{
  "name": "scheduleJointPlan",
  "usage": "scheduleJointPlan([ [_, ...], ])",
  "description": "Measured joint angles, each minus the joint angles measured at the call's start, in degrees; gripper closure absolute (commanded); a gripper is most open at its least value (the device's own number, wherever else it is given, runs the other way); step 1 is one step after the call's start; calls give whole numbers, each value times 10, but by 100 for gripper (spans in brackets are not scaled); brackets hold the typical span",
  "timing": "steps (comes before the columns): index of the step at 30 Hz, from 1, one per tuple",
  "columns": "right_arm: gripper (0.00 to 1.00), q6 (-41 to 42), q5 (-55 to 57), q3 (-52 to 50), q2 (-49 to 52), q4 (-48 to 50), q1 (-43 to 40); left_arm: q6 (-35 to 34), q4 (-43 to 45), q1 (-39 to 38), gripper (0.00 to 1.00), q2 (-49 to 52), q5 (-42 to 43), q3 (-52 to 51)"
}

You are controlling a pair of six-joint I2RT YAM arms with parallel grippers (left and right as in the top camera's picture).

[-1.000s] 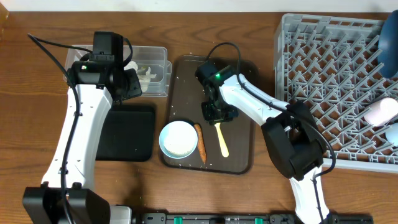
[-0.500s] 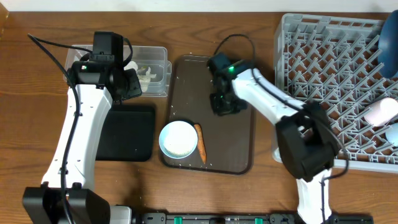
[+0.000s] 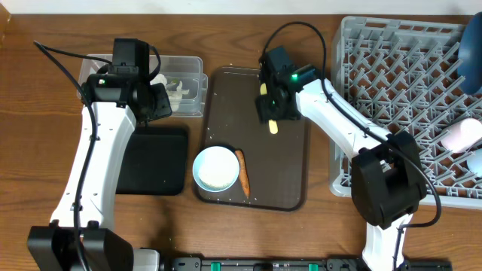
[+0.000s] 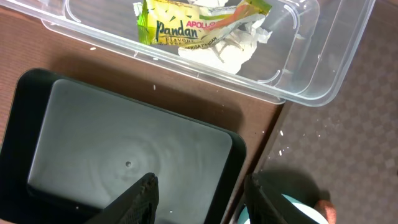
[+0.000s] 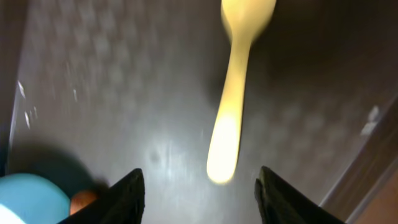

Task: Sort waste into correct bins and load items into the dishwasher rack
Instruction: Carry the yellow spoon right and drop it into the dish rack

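- The right gripper (image 5: 199,178) hangs over the far part of the large dark brown rectangular serving tray (image 3: 286,177), which sits mid-desk. Its fingers (image 5: 127,196) stand wide apart.
- The pale yellow plastic spoon (image 5: 229,118) is under that gripper with its bowl pointing away. Its handle end sits between the fingertips and touches neither. The wrist view is blurred, so I cannot tell whether it lies on the tray or hangs just above it.
- The left gripper (image 4: 202,199) is parted with nothing between its fingers. It hovers over the right rim of the shallow black rectangular tray (image 4: 124,149), which lies toward the desk's left edge.
- The clear plastic rectangular tub (image 3: 192,68) stands near the far-left corner, just beyond the black tray. It holds a small yellow-green printed wrapper (image 4: 186,28) lying on crumpled white tissue (image 4: 233,55).
- A round light-blue bowl (image 3: 217,168) rests on the brown tray's near-left corner, with a thin orange-brown carrot-like stick (image 3: 242,172) just beside its right side.
- A few tiny white rice-like specks (image 4: 281,150) dot the desk beside the black tray.
- The large square grey plastic pegged rack (image 3: 392,90) fills the desk's right side. Along its right edge stand a large dark-blue plate (image 3: 473,49), a small pink cup (image 3: 461,135) and a small blue cup (image 3: 476,160).
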Motion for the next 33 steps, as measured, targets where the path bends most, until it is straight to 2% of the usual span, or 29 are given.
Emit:
scheduleJointPlan([
  [6, 35, -15, 57, 0, 23, 119, 0, 0, 0, 0, 53, 0, 0, 0],
  [19, 36, -28, 111, 0, 118, 211, 0, 0, 0, 0, 53, 0, 0, 0],
  [33, 59, -30, 116, 1, 127, 240, 4, 0, 0, 0, 53, 0, 0, 0],
])
